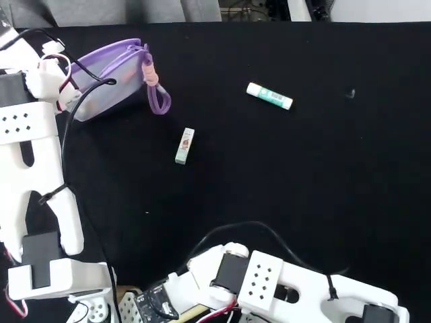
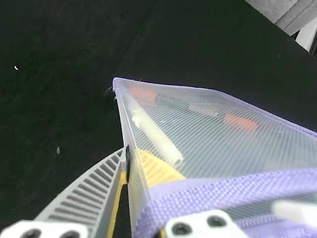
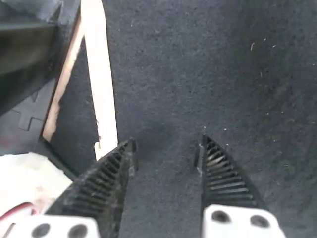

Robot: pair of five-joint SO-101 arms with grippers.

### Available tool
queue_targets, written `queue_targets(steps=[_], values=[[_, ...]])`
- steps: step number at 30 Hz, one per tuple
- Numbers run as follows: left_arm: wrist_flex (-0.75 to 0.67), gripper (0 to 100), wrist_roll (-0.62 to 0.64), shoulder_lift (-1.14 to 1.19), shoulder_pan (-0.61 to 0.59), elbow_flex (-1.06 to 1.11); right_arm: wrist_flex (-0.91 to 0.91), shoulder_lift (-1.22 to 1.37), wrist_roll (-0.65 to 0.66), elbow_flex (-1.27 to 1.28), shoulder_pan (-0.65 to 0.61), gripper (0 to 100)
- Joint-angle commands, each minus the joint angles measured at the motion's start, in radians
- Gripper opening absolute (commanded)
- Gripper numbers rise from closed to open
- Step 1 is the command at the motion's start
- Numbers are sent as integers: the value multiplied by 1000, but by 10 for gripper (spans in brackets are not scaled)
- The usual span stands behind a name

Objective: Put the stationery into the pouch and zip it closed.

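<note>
A translucent pouch point(image 1: 108, 77) with purple trim and a purple loop lies at the table's far left. My left gripper point(image 2: 130, 153) is shut on the pouch's wall point(image 2: 208, 134) near its open purple edge. Through the wall a white stick point(image 2: 156, 136) and orange pieces show inside. A white and green glue stick point(image 1: 269, 95) lies right of centre at the back. A small pale box-shaped eraser point(image 1: 184, 145) rests just right of the pouch's loop. My right gripper point(image 3: 166, 148) hangs open over bare black mat, nothing between its fingers.
The left arm point(image 1: 27, 155) runs along the table's left side and the right arm point(image 1: 262, 279) lies across the front edge. A pale strip point(image 3: 99, 74) lies on the mat by the right gripper. Black mat point(image 1: 303, 175) stretches between the items.
</note>
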Motion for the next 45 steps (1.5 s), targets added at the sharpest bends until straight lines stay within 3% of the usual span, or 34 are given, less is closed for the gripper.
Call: queue_targets(steps=[1, 17, 28, 34, 41, 45], values=[[-23, 30, 9, -38, 13, -8, -34, -5, 11, 7, 12, 194], [-58, 30, 9, -37, 13, 44, -40, -7, 8, -42, 34, 194], [-80, 30, 9, -44, 15, 65, -48, -8, 2, -460, 514, 194], [-78, 30, 9, -43, 15, 68, -121, -8, -17, -504, 724, 194], [-75, 30, 9, -41, 16, 70, -397, -8, -288, -343, 982, 194], [-75, 30, 9, -38, 16, 70, -554, -8, -462, -193, 1060, 194]])
